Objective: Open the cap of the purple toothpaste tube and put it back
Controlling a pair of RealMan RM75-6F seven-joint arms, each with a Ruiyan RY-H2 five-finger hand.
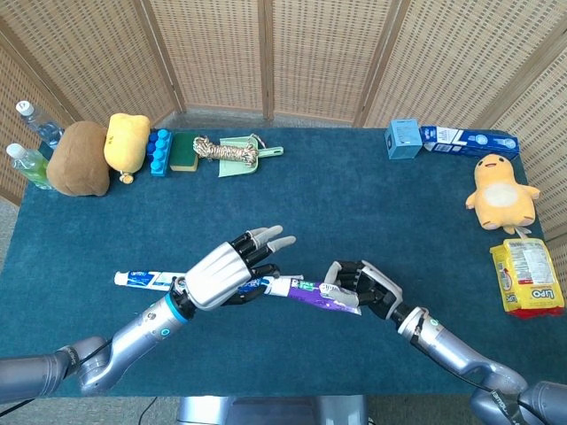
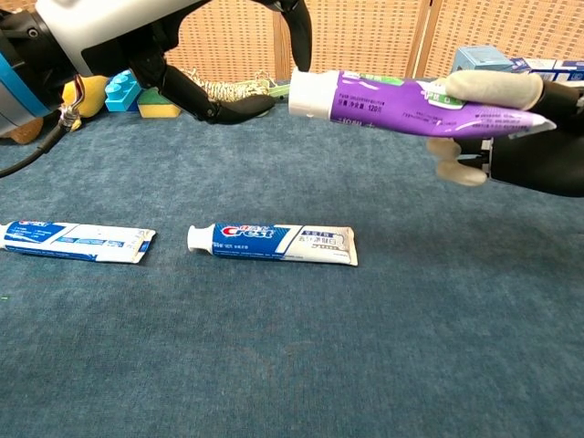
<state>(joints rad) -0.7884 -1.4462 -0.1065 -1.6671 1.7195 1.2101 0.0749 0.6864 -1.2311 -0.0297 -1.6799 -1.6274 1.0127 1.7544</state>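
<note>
Holding the purple toothpaste tube (image 2: 420, 96) up off the table (image 1: 354, 204), the right hand (image 1: 365, 287) is gripping the tube's flat tail end, a pale-tipped finger lying along the top and others curling beneath, so that the body is lying roughly level and the white cap (image 2: 310, 93) is pointing across toward the other hand. That grip is leaving the cap end free, which looks deliberate: the tail is being steadied so the cap can be worked. The left hand (image 1: 226, 273) is reaching in from the opposite side, its thumb and one dark finger closing toward the cap while the remaining fingers are fanning out above; whether it is actually pinching the cap or only touching it, I cannot tell. The cap is appearing to sit on the tube, so the opening is judged not yet done. Both hands are meeting above the middle of the table's near edge. Directly below, a blue and white toothpaste tube (image 2: 274, 244) is lying flat on the cloth, and a second blue and white tube (image 2: 78, 241) is lying further toward the left edge.
</note>
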